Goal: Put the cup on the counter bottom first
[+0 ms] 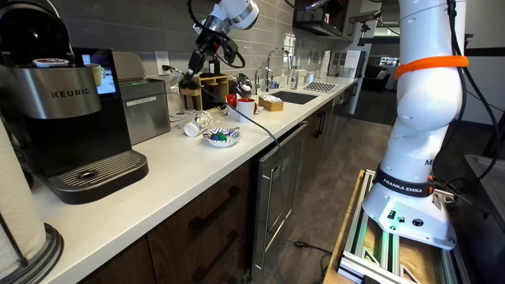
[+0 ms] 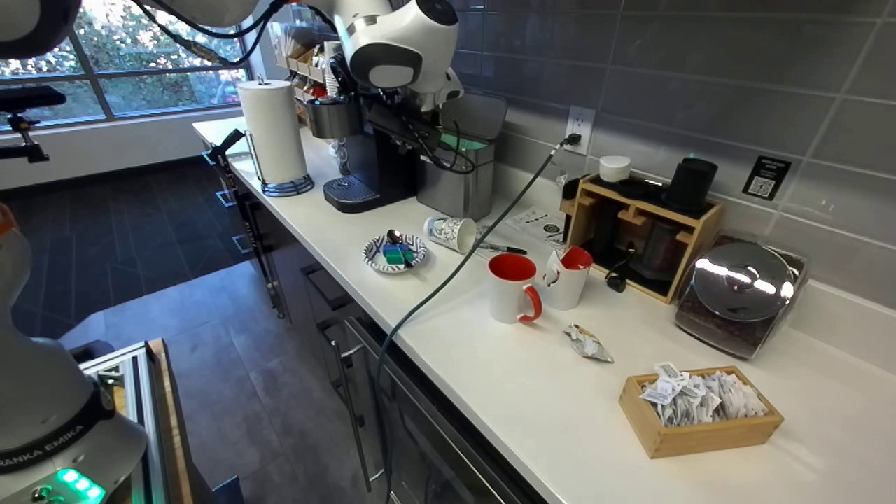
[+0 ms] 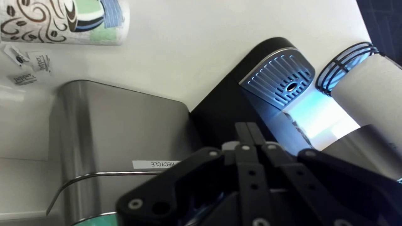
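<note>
The cup [image 2: 448, 232] is a small whitish paper cup with a printed coffee pattern. It lies on its side on the white counter [image 2: 336, 238], behind the blue-patterned bowl. It also shows in an exterior view [image 1: 198, 124] and at the top left of the wrist view [image 3: 62, 22], where its left end is cut off. My gripper [image 3: 249, 125] is shut with nothing between its fingertips. It is above the counter, beside the coffee machine and the steel recycle bin, apart from the cup. In an exterior view the gripper [image 1: 189, 77] is up near the back wall.
A shallow blue-patterned bowl [image 2: 395, 253] with small items sits beside the cup. Red-and-white mugs [image 2: 509, 287], a wooden organizer [image 2: 672, 231] and the coffee machine [image 1: 75, 142] stand on the counter. A cable [image 2: 448, 280] crosses it. The recycle bin [image 3: 132, 125] is beside the gripper.
</note>
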{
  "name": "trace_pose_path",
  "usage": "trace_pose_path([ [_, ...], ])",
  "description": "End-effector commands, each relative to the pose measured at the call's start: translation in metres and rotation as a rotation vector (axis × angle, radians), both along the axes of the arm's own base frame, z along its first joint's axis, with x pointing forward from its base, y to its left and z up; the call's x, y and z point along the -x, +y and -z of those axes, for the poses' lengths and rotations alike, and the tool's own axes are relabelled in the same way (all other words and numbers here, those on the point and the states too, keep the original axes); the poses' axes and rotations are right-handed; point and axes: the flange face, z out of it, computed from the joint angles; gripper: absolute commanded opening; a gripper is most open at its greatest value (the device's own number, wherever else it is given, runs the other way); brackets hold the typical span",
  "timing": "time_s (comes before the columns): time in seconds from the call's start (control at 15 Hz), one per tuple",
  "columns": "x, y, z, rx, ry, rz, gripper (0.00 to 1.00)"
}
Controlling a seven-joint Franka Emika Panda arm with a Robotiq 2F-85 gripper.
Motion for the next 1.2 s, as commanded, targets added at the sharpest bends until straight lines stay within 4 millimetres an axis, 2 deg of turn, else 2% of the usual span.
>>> trace_pose_path([
  [0.0, 0.001, 0.009, 0.025, 0.135, -0.005, 0.082, 0.0],
  [0.13, -0.009, 0.006, 0.054, 0.203, 0.015, 0.153, 0.0],
  [0.2, -0.011, -0.001, 0.068, 0.211, 0.052, 0.202, 0.26],
  [0.27, -0.014, -0.007, 0.081, 0.206, 0.083, 0.241, 0.27],
  [0.33, -0.016, -0.018, 0.092, 0.208, 0.108, 0.288, 0.32],
  [0.47, -0.019, -0.049, 0.106, 0.201, 0.159, 0.381, 0.47],
  [0.53, -0.017, -0.068, 0.108, 0.193, 0.186, 0.427, 0.56],
  [0.67, -0.011, -0.101, 0.097, 0.126, 0.206, 0.527, 0.72],
  [0.87, -0.006, -0.134, 0.074, 0.056, 0.192, 0.63, 0.94],
  [1.0, -0.008, -0.135, 0.07, 0.021, 0.182, 0.635, 1.0],
  [1.13, -0.012, -0.118, 0.073, -0.016, 0.165, 0.608, 1.0],
])
